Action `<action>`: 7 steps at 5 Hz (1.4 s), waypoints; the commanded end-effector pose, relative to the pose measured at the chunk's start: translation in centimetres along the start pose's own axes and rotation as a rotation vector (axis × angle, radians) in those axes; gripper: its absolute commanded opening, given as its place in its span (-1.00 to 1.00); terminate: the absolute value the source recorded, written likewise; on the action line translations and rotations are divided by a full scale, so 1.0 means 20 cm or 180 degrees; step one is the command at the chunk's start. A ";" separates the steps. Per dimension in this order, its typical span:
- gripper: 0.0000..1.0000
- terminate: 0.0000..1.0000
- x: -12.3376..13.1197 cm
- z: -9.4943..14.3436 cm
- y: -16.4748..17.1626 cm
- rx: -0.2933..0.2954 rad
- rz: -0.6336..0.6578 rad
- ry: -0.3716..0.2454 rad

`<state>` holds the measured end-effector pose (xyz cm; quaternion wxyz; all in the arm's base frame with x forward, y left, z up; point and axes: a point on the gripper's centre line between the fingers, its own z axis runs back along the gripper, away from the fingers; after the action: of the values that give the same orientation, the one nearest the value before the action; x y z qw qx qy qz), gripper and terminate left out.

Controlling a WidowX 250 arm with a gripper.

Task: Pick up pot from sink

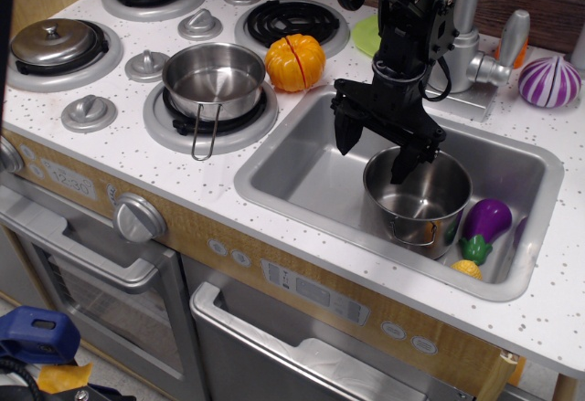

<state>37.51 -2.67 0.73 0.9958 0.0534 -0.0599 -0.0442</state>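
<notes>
The pot (419, 200) is a shiny steel pot with tall straight sides and a small loop handle. It stands upright in the right half of the sink (302, 177). My gripper (375, 150) hangs over the sink at the pot's left rim. It is open: one finger (346, 134) is outside the pot over the basin floor, and the other reaches down at the pot's left rim. The pot looks empty.
A purple eggplant (484, 223) and a yellow piece (467, 269) lie in the sink right of the pot. A steel pan with a wire handle (213, 79) sits on a burner. An orange pumpkin (295, 61), the faucet (471, 45) and a purple onion (548, 81) stand around the sink.
</notes>
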 end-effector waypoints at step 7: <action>-1.00 -1.00 0.01 -0.09 0.03 -0.0176 0.0112 -0.0091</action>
<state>37.08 -1.76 -2.53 0.9985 0.0251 -0.0418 -0.0241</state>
